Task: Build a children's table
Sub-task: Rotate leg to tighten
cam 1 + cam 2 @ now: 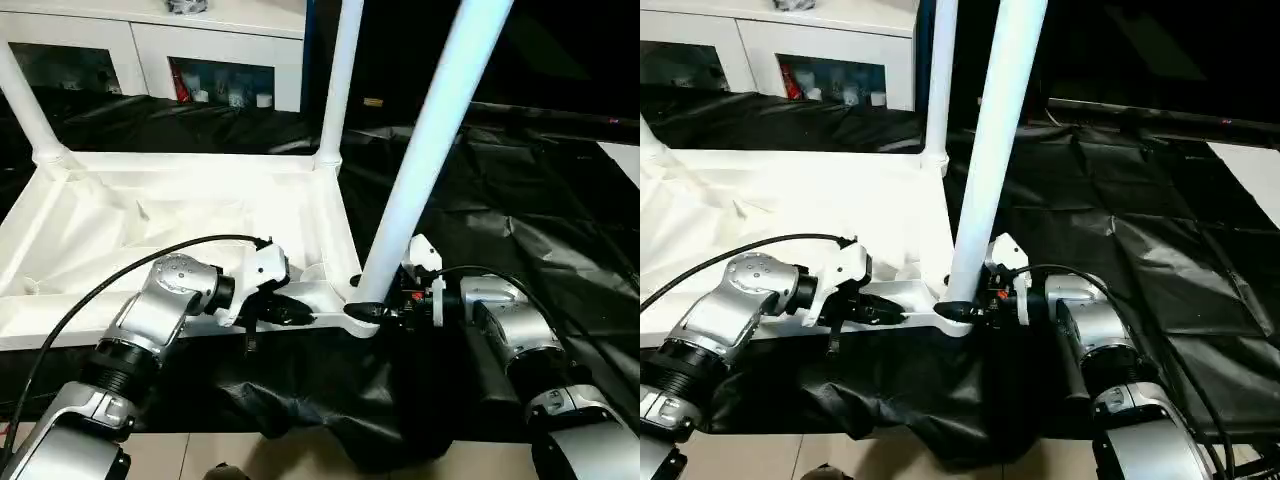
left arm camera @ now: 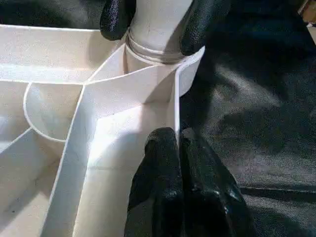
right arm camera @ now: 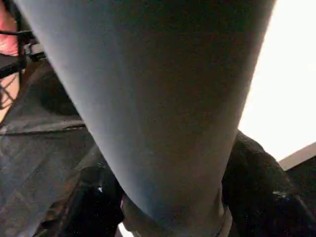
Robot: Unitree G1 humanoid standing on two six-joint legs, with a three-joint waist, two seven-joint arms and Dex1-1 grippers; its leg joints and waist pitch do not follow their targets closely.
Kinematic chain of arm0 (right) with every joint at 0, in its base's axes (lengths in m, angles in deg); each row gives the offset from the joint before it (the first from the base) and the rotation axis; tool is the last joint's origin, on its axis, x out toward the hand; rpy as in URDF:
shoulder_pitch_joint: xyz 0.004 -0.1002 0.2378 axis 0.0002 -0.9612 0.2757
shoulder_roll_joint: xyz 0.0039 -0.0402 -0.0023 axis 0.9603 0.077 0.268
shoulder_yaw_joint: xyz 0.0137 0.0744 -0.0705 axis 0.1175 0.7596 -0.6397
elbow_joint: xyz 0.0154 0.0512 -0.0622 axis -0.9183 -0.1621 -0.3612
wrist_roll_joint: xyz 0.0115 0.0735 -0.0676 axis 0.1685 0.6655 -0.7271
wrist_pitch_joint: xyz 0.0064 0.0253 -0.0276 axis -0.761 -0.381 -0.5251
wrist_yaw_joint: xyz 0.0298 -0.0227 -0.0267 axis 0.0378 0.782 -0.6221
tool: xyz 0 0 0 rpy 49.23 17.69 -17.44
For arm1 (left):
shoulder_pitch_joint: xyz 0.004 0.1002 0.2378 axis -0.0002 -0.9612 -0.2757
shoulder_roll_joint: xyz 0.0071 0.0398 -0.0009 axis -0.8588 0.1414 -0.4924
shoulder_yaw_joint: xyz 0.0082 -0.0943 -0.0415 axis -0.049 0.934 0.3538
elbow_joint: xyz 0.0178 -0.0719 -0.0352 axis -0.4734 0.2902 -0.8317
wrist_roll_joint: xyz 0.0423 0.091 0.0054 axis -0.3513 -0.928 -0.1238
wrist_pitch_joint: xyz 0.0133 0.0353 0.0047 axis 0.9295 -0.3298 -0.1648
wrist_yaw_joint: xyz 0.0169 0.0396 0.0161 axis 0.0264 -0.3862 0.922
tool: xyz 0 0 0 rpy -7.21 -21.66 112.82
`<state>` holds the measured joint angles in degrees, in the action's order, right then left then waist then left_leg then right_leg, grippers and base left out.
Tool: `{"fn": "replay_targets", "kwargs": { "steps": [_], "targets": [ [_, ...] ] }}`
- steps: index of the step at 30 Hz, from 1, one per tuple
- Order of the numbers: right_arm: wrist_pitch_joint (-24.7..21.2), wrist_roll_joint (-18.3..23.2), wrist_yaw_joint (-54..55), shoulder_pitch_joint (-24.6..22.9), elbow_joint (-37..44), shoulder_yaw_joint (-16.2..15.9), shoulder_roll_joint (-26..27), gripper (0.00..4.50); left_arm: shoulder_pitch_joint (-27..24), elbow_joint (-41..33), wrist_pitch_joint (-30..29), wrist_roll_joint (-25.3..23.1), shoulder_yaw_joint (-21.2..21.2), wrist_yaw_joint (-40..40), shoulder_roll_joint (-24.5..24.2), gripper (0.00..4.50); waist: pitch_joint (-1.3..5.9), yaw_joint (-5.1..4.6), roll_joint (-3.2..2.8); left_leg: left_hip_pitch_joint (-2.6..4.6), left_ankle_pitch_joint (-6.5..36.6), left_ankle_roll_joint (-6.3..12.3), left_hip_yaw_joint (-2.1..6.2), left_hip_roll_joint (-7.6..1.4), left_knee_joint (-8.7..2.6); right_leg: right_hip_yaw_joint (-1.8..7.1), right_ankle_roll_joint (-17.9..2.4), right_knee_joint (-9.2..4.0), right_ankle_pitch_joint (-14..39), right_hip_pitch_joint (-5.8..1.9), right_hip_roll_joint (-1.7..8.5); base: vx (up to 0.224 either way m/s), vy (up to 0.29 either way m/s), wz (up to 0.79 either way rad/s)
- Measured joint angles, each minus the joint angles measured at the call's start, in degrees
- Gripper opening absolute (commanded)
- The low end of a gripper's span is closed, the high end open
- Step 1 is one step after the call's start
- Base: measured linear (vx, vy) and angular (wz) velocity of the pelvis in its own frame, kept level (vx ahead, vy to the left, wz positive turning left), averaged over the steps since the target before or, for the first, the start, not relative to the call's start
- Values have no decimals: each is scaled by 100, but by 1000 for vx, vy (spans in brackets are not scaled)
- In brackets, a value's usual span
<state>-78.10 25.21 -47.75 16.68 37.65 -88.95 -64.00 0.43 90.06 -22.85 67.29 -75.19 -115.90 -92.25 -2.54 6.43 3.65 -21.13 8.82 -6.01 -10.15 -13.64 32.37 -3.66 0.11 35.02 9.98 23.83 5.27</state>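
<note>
Plastic leg (image 1: 420,150): rigid, light, smooth; right gripper (image 1: 385,308) jaws clasp its base at the corner socket (image 2: 163,54). Left gripper (image 1: 268,310) jaws closed on the tabletop rim (image 1: 320,295).

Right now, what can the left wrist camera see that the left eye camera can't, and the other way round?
The left wrist view alone shows the left gripper pinched shut on the tabletop's near rim, close up. The left eye view alone shows two far legs standing up and the white cabinet. Both show the right gripper clasping the near leg at its corner socket.
</note>
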Motion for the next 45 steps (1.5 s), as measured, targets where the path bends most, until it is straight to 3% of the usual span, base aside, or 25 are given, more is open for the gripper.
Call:
{"fn": "replay_targets", "kwargs": {
  "steps": [4,10,17,18,29,33,45],
  "targets": [
    [-50,-95,1025,47,-172,244,224,234,128,312,38,-159,84,669,261,0,2,-22,4,19,0,0,0,2,0,1,19,1,11,-17,0,0,0,0],
    [37,-121,3612,507,-886,786,989,229,490,867,-120,-480,192,2016,824,0,4,-173,18,17,0,0,21,21,7,1,23,-8,13,-10,1,0,0,0],
    [339,-210,5196,762,-1306,1062,1411,229,720,1196,-187,-678,231,2799,1275,0,4,-160,17,4,0,0,21,24,6,1,22,-8,12,0,1,0,0,0],
    [400,-221,5272,762,-1329,1067,1421,254,726,1203,-187,-693,231,2842,1307,0,4,-156,17,4,0,0,20,24,7,2,22,-7,11,-3,1,0,0,0],
    [609,-251,4390,760,-1384,993,1156,352,741,1200,-64,-713,226,2696,1281,0,1,-135,3,1,0,0,16,23,-10,0,-2,-4,-8,0,0,0,0,0],
    [757,-341,3312,576,-1170,614,734,352,656,1103,89,-652,225,2278,1068,0,-2,-128,-2,0,0,0,17,23,-17,-3,0,-5,-7,0,0,0,0,0],
    [625,-192,919,227,-514,293,-46,352,397,773,356,-372,200,961,543,0,-5,-117,-5,-8,0,0,13,21,-9,-2,0,-7,-6,3,1,0,0,0]
  ]
}}
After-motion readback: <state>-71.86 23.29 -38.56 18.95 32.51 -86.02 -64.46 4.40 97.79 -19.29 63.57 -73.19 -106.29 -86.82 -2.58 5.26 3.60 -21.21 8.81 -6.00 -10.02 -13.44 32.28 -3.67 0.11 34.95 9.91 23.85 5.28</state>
